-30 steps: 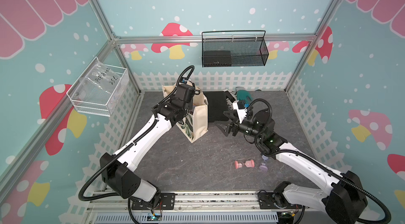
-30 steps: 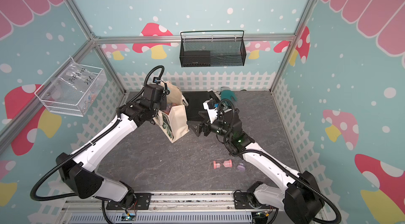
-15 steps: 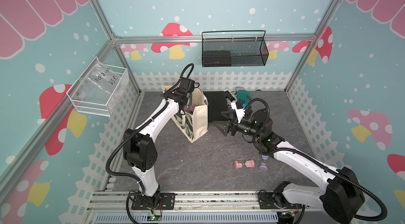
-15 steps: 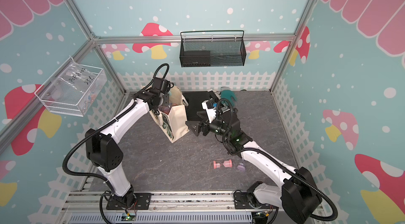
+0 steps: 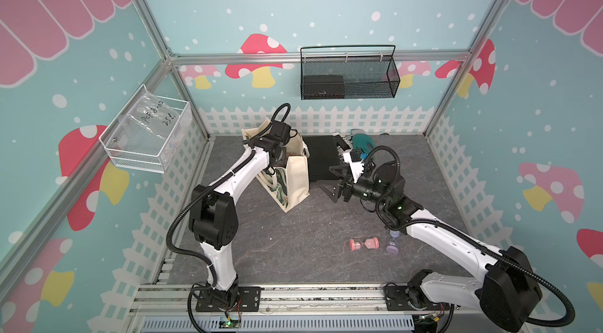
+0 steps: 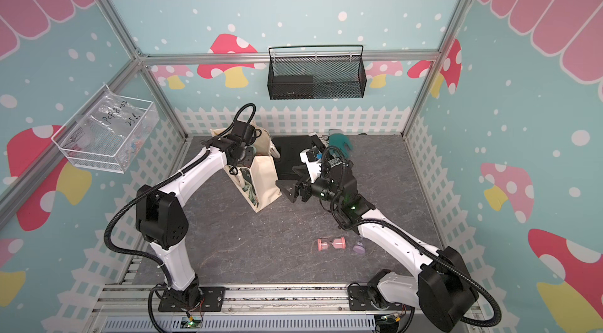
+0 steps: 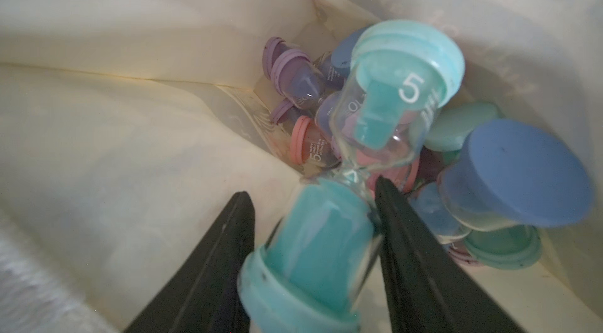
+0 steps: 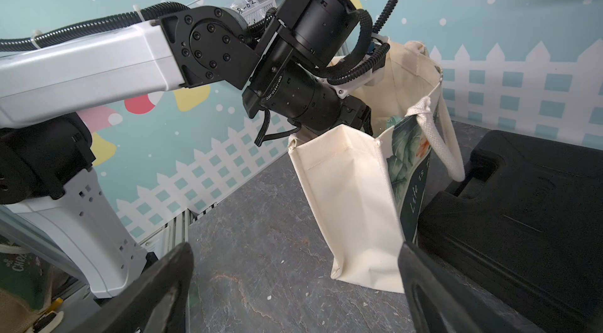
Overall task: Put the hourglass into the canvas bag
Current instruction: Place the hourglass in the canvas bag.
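A teal hourglass (image 7: pixel 329 233) sits between the fingers of my left gripper (image 7: pixel 311 189), which is shut on it inside the canvas bag (image 7: pixel 130 119). Several more hourglasses, purple, pink, blue and teal, lie heaped on the bag's bottom just beyond it. In both top views the cream canvas bag (image 5: pixel 295 178) (image 6: pixel 266 181) stands at the back left, and the left wrist reaches down into its mouth, hiding the fingers. My right gripper (image 5: pixel 332 181) (image 8: pixel 297 250) hangs open and empty just right of the bag (image 8: pixel 352 197). A pink hourglass (image 5: pixel 363 244) and a purple one (image 5: pixel 392 243) lie on the table under the right arm.
A flat black case (image 5: pixel 321 158) (image 8: pixel 522 217) lies just right of the bag. A teal object (image 5: pixel 362 140) rests by the back fence. A black wire basket (image 5: pixel 347 77) hangs on the back wall and a clear bin (image 5: pixel 146 132) on the left wall.
The left arm has leaned forward, its elbow further out over the table, while the wrist stays in the bag's mouth. The right arm has barely shifted.
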You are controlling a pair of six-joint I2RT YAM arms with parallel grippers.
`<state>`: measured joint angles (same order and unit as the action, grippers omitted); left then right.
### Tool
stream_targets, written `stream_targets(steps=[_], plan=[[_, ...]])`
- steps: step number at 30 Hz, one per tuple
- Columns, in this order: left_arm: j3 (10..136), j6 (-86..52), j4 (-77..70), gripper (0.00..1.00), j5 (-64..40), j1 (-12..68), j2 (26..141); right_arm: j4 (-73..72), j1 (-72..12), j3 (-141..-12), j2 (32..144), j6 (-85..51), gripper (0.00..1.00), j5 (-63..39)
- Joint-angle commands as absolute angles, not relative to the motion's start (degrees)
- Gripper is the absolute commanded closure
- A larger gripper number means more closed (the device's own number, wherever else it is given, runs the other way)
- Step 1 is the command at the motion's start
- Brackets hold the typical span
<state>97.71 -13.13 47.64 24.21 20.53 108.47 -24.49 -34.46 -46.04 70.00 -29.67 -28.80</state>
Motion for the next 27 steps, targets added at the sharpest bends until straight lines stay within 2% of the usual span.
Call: stream_targets(steps=[1,10,17,21,27], plan=[[96.42,-15.36,48.39,0.59,22.25,20.4,109.34,-25.4,-34.08,-45.37,68.85,-29.93,0.0,-27.72],[96.61,-15.3,48.6,0.41,23.1,20.45,107.37,-25.26,-33.76,-45.18,68.15,-30.32,0.0,-26.66],[96.74,-15.21,48.64,0.38,23.29,20.52,104.94,-25.07,-33.61,-45.44,68.02,-30.5,0.0,-26.47],[96.85,-15.21,48.67,0.32,23.29,20.67,101.94,-25.06,-33.57,-45.55,68.03,-30.71,0.0,-26.74],[97.23,-15.16,47.81,0.28,23.39,21.45,95.79,-23.69,-33.29,-45.53,67.44,-30.59,0.0,-26.75]])
